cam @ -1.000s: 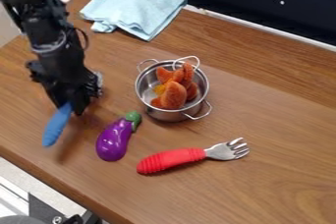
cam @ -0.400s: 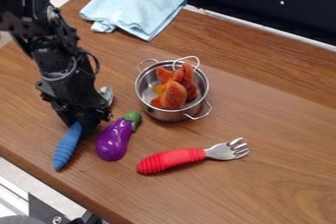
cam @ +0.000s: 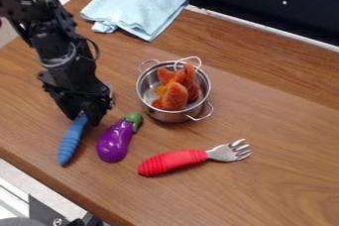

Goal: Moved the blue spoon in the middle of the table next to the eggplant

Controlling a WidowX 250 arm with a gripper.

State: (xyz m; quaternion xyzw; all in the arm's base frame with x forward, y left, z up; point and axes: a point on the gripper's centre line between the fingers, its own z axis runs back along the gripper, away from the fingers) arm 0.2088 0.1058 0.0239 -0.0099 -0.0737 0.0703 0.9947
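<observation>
"Camera view, operator: your gripper [cam: 84,118] is over the upper part of the blue spoon [cam: 71,141]. If its jaws pinch the handle or are spread around it, I cannot tell."

"And your spoon, where does it lie, please?"

"Just beside the eggplant [cam: 114,142], with a narrow gap between, on the side away from the metal pot [cam: 171,116]. The handle's free end points toward the near edge of the table [cam: 265,98]."

"So you are, I think, at the placing step?"

"Yes, I judge the placing is nearly finished. First make sure the handle rests flat. Then you should let go gently and lift straight up, so you do not drag the spoon or push the eggplant."

"The red-handled fork [cam: 173,161] is to the right of the eggplant; you can leave it."
</observation>
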